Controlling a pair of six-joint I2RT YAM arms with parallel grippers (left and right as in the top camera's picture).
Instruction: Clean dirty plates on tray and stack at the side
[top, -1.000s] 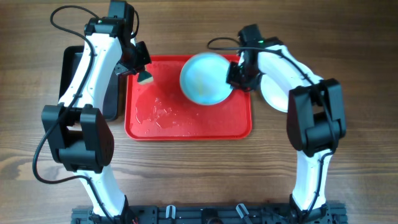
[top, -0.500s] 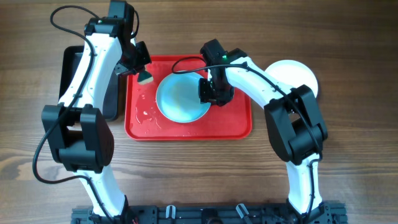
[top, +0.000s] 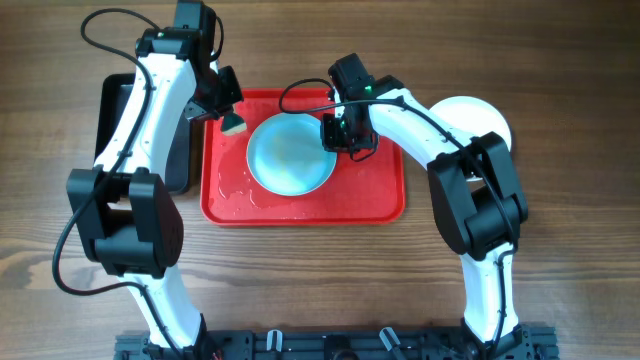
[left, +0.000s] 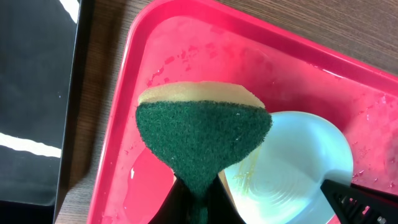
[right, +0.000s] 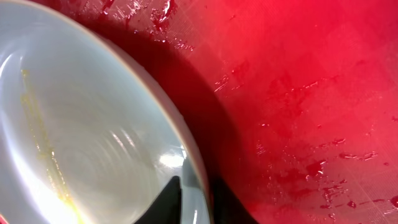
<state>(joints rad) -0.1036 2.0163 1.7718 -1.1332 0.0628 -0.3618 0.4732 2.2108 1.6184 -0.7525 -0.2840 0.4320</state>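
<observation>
A pale mint-blue plate (top: 290, 153) with a yellow smear (right: 43, 149) sits over the middle of the red tray (top: 380, 195). My right gripper (top: 337, 135) is closing on the plate's right rim (right: 194, 186). My left gripper (top: 228, 118) is shut on a green and yellow sponge (left: 202, 137) above the tray's far left corner, just left of the plate (left: 292, 168). A white plate (top: 478, 118) lies on the table right of the tray, partly hidden by the right arm.
A black tray (top: 108, 120) stands left of the red tray, under the left arm; it also shows in the left wrist view (left: 34, 93). Water drops lie on the red tray's left part (top: 235, 185) and right part (right: 298, 143).
My right gripper has carried the plate from the tray's far right leftward to the tray's middle. The white plate on the table stayed in place. The left arm has not moved.
</observation>
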